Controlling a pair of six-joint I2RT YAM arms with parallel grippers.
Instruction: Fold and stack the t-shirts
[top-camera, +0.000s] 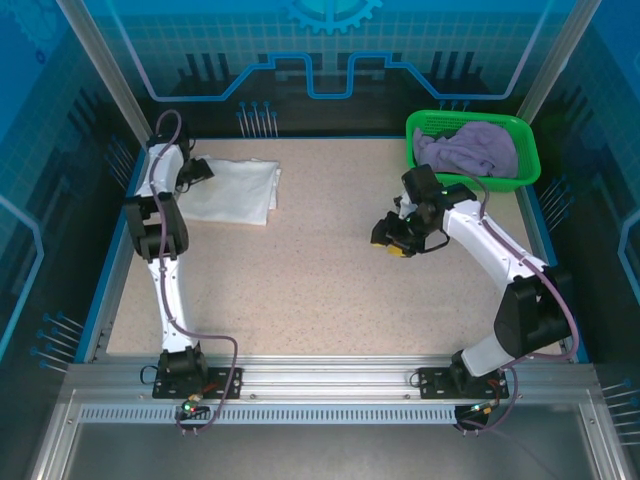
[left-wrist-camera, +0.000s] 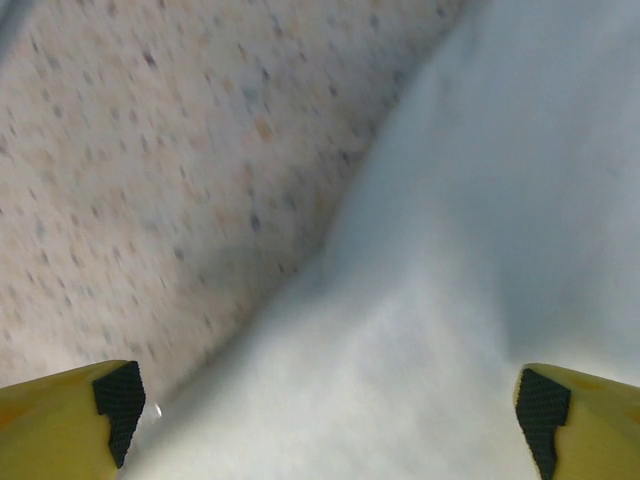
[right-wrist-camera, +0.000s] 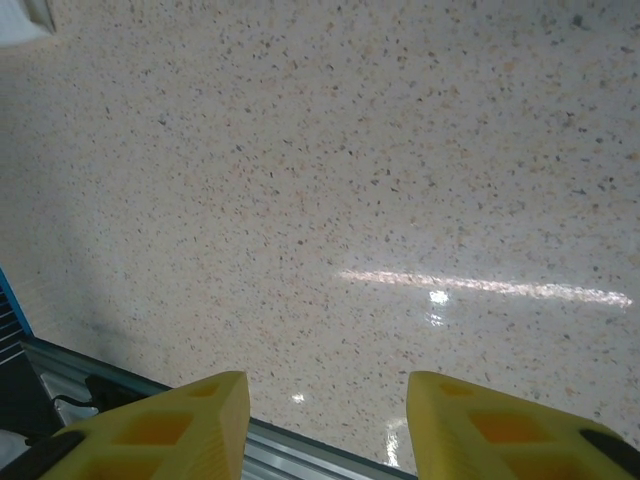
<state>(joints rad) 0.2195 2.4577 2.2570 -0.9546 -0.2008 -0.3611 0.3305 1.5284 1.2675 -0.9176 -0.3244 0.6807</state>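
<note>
Far right, lavender t-shirt (top-camera: 470, 148) in basket (top-camera: 528, 150), left gripper (left-wrist-camera: 330, 400) open, right gripper (right-wrist-camera: 328, 392) open, empty

In our left wrist view the white t-shirt (left-wrist-camera: 480, 300) is blurred and runs off the right and bottom edges. We cannot make out folds or any print, and the left claw (left-wrist-camera: 330, 410) is cropped to two fingertips (left-wrist-camera: 120, 405) at the bottom corners. The lavender t-shirt (top-camera: 470, 148) lies bunched in the green mesh basket (top-camera: 528, 165), its lower part hidden behind the wall. The right wrist view cuts off a white scrap (right-wrist-camera: 25, 20) at its top left corner, too little to name
</note>
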